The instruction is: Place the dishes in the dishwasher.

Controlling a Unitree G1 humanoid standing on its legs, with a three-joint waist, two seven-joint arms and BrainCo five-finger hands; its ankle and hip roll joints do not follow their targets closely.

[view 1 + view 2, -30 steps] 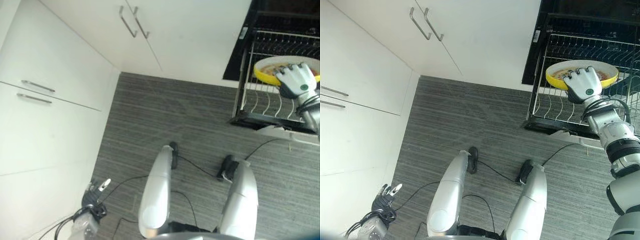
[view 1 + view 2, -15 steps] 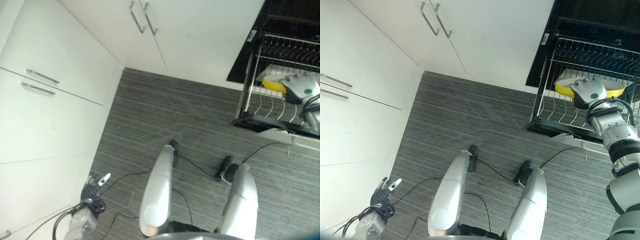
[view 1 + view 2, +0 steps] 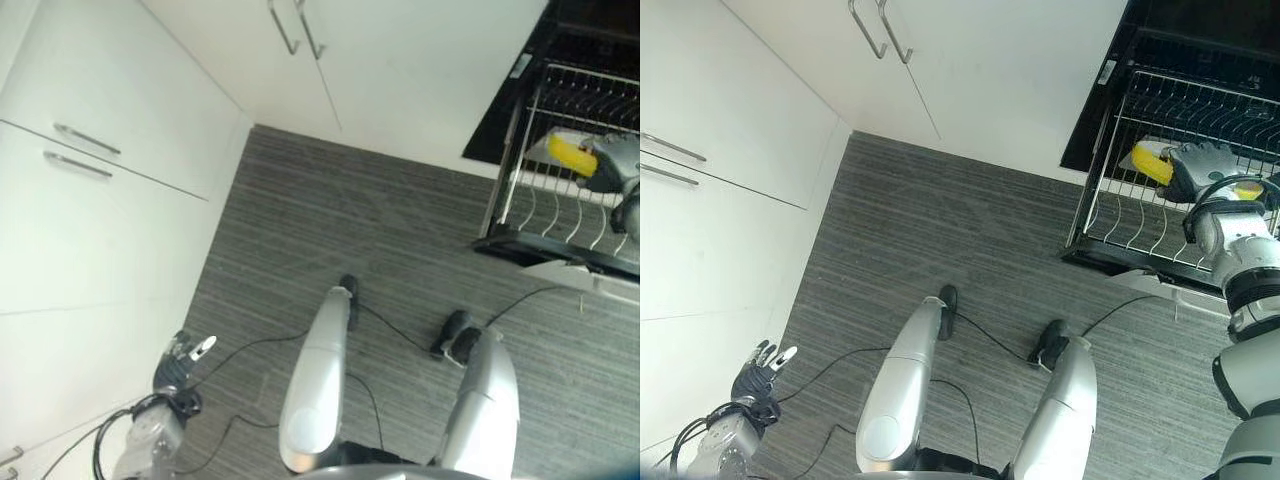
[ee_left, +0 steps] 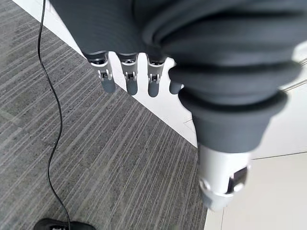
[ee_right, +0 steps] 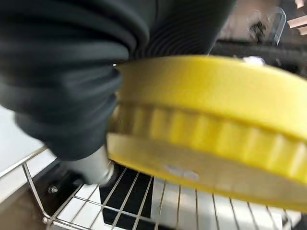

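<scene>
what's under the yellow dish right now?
Bare wire tines of the dishwasher rack lie below the yellow dish, which the right hand holds. The dish covers the rack section directly behind it.

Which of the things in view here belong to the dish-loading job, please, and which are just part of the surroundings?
Part of the job:
- yellow dish, held on edge over the rack
- right hand, gripping it
- dishwasher rack, pulled out

Just around:
- left hand, idle low by the floor, fingers straight
- white cabinets
- grey striped floor
</scene>
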